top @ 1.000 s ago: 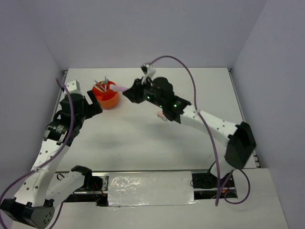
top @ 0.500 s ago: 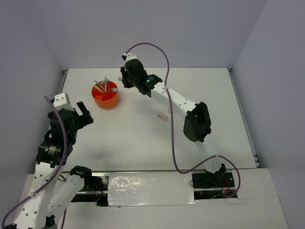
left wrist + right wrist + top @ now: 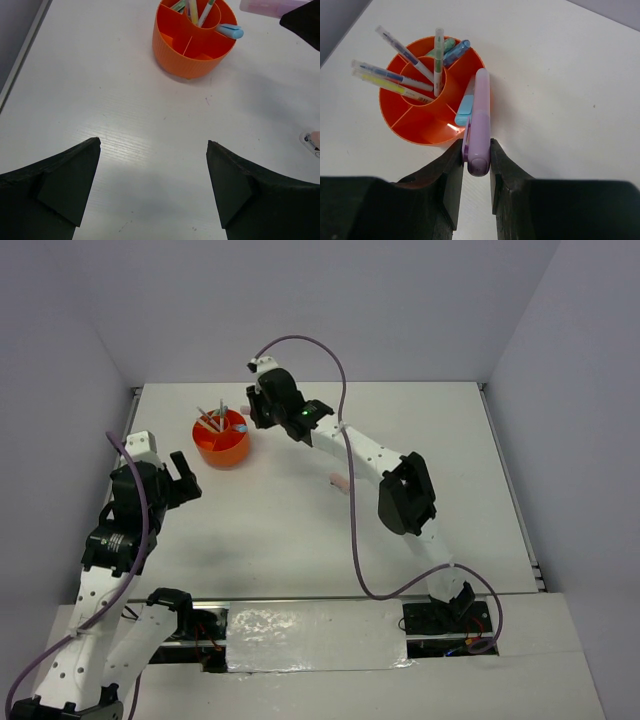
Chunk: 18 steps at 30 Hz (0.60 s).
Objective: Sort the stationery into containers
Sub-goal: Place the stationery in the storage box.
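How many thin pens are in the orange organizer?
4, all fanning from the orange organizer: a white pen, a blue-inked pen beside it, a pale pen and a yellow pen leaning left. The purple marker may hide others.

Right tool [image 3: 476, 150], stretched far forward, pinches a purple marker [image 3: 479, 115]; left tool [image 3: 152, 144] gapes wide.

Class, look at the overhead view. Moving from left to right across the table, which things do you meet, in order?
left gripper → orange organizer → pink correction tape
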{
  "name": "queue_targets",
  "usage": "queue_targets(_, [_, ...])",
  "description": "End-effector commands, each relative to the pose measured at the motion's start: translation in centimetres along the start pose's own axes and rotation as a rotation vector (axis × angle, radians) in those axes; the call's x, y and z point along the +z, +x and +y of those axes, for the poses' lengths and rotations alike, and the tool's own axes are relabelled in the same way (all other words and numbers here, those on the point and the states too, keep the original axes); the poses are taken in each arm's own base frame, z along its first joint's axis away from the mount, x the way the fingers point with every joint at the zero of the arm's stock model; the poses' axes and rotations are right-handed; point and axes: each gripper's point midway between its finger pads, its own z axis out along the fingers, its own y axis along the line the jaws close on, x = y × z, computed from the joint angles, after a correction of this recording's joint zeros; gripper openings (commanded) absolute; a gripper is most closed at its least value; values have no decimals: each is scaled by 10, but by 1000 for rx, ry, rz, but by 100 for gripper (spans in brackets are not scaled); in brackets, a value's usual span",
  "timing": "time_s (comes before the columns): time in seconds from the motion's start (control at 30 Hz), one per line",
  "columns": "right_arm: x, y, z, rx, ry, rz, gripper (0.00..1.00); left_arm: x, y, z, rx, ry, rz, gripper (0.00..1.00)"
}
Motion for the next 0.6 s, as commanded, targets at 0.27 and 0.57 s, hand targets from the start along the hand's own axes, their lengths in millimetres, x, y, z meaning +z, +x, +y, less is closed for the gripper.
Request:
queue_targets(0.27, [11,-27,22,-48,-107,-79,5,0,-10,-11,19,64,-34,99])
queue_targets(0.57, [20,-18,22,-69,-112,-60,14,-2,-10,-13,22,80,-37,99])
